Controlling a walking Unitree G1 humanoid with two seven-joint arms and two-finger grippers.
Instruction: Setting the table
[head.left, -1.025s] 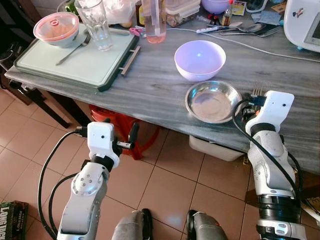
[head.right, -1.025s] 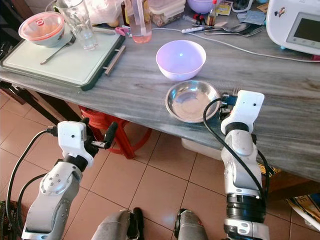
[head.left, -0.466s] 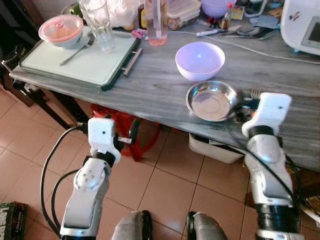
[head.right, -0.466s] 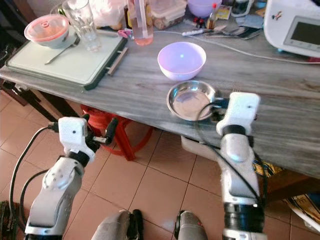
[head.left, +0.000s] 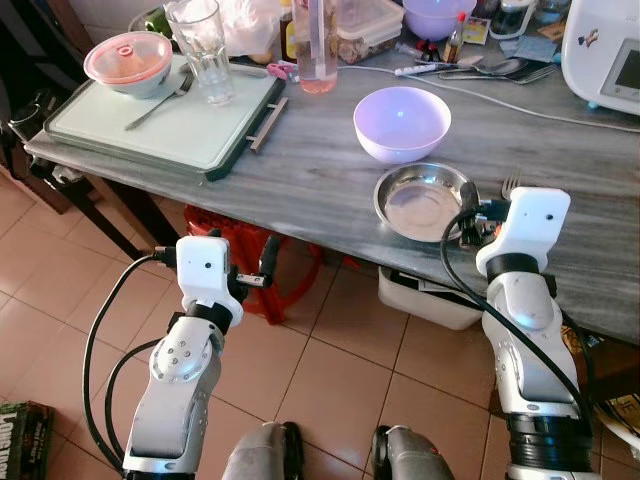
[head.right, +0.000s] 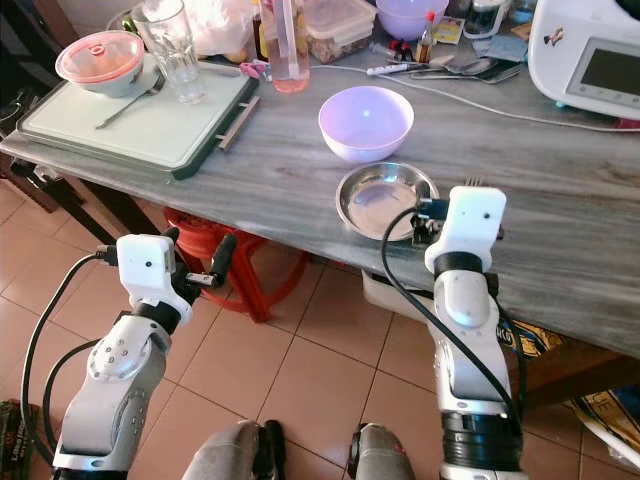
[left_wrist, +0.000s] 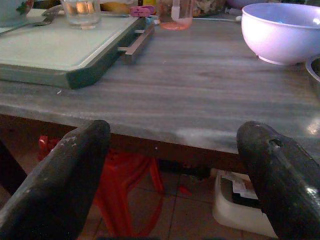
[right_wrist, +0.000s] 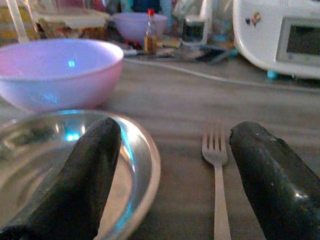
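Three bowls (head.left: 402, 122), one steel plate (head.left: 424, 202), three forks (right_wrist: 216, 175).

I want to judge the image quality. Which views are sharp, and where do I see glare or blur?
Left eye view: sharp, even daylight, with a soft glare spot in the purple bowl. Right wrist view: dim and bluish, with blue reflections on the steel plate; the right gripper looks soft. Left wrist view: the close fingers are blurred.

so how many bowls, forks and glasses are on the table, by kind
bowls: 4 — covered pink bowl, big lilac bowl, steel bowl, small purple bowl
forks: 3 — tray fork, fork by the steel bowl, fork among the cutlery at the back
glasses: 1 — glass
total: 8
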